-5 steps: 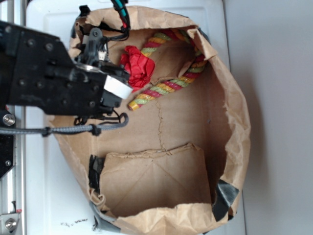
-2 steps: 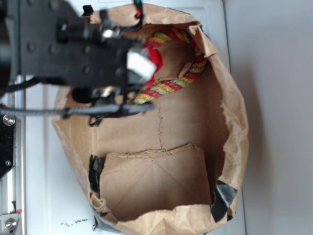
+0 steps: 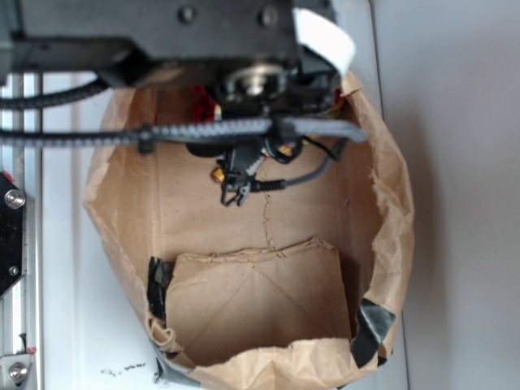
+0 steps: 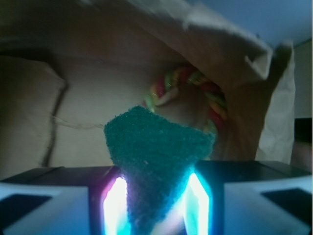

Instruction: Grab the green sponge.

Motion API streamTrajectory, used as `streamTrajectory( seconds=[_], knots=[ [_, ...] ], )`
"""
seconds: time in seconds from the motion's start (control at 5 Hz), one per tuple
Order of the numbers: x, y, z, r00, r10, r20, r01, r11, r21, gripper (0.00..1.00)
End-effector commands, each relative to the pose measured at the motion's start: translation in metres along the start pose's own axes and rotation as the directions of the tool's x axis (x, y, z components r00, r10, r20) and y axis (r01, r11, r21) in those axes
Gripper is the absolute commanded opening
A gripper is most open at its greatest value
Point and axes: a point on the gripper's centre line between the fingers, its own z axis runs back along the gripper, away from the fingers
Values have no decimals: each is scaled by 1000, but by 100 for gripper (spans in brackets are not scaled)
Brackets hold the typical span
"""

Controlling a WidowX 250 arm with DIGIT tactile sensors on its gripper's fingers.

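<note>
You have the sponge (image 4: 155, 161) in the gripper (image 4: 155, 205). In the wrist view its dark green scouring face fills the gap between the 2 fingers (image 4: 73, 196), wedged in corner-down, with both pads pressed against its sides. The jaws are pinching the sponge, not spread and not fully pressed together.

From the outside camera the arm (image 3: 162, 32) hangs over the far end of the paper bag (image 3: 390, 203) and hides the gripper and sponge entirely, so you only have the wrist view to confirm the hold. Behind the sponge you can see the rope (image 4: 195, 88) curled against the bag wall, apart from the sponge.

By my reading the grab itself is essentially done: the sponge looks seated between the pads and nothing else is caught with it. Whether it is clear of the bag floor, you cannot tell from either view. What is left, if anything, is raising it free of the bag. The sponge sits tilted, gripped nearer its narrow corner, so the hold may be less secure than a flat pinch.
</note>
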Motion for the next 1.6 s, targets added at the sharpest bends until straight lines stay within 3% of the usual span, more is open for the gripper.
streamTrajectory(
  seconds=[0.0,0.2,0.4,0.6,1.2,1.4],
  knots=[
    [22,0,50,993,-3,117,10,998,-58,0],
    [17,-14,64,998,16,53,-8,989,-145,0],
    [10,-28,76,999,48,-6,-49,981,-189,0],
    [1,-43,87,999,33,-22,-37,978,-207,0],
    [-15,-63,98,999,35,16,-32,984,-173,0],
    [-13,-68,94,1000,-1,-10,-1,993,-116,0]
  ],
)
